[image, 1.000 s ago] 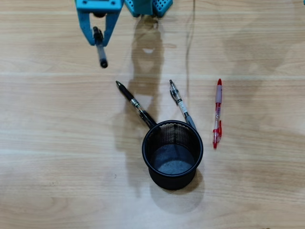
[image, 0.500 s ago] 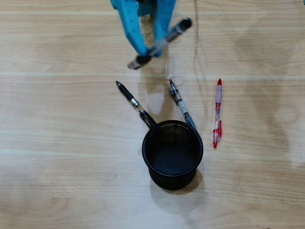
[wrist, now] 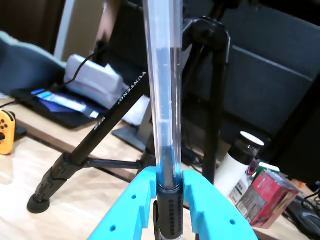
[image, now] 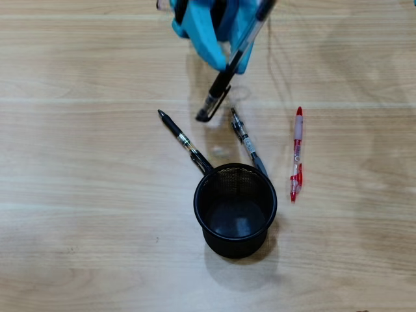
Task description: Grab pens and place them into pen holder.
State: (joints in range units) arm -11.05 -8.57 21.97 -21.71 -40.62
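Note:
My blue gripper (image: 229, 64) at the top of the overhead view is shut on a black pen (image: 220, 88), which slants down-left above the table, its lower end short of the holder. In the wrist view the same pen (wrist: 164, 100) stands upright, pinched between the blue fingers (wrist: 142, 192) of the gripper (wrist: 169, 186). The black mesh pen holder (image: 235, 209) stands upright below, with nothing seen inside. Two black pens lie on the table, one (image: 184, 140) at the cup's upper left and one (image: 247, 141) at its upper right. A red pen (image: 297, 155) lies to the right.
The table is light wood (image: 78, 195). In the wrist view a black tripod (wrist: 100, 125), a white bottle (wrist: 236, 162) and a red box (wrist: 262, 192) stand beyond the table.
The gripper has swung from the upper left towards the centre top with the black pen, and the pen has turned from pointing down to slanting down-left. The other pens and the holder have not moved.

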